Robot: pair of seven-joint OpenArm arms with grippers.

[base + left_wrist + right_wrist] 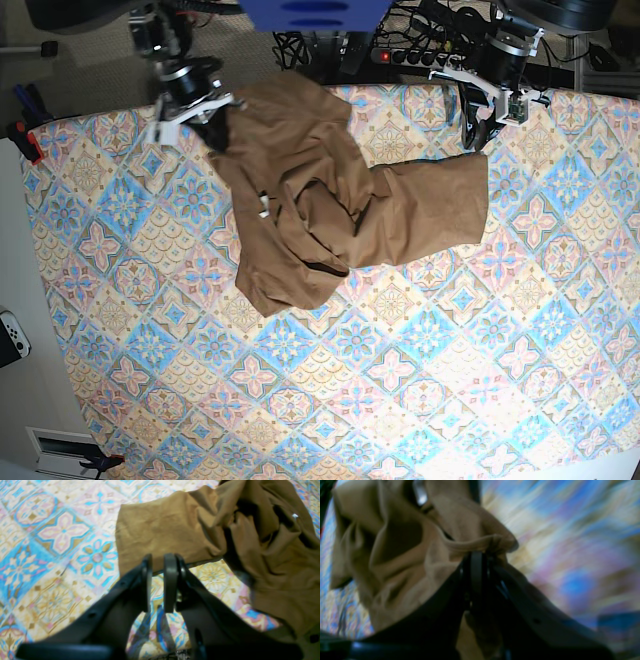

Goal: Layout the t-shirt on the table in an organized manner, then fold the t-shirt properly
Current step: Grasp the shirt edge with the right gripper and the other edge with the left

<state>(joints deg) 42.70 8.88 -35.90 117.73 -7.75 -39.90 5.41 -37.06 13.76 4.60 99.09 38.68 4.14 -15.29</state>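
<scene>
- Right end effector (476, 555) clamped on a t-shirt (340, 215) edge fold. Thin pinch, so a hard pull could strip the cloth out.
- Left end effector (160, 561) nearly closed, holding nothing, poised at the shirt's 3 o'clock edge.
- Risk: a one-sided pull drags the heap instead of spreading it.
- Shirt: tan, bunched and twisted, upper-middle of desk (420, 400), one panel flat toward 3 o'clock.

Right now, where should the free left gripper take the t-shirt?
Left gripper should pinch the flat, squared-off end of the t-shirt at its near corner, coming from above at the table edge side: that end lies smooth and single, unlike the bunched middle.
</scene>
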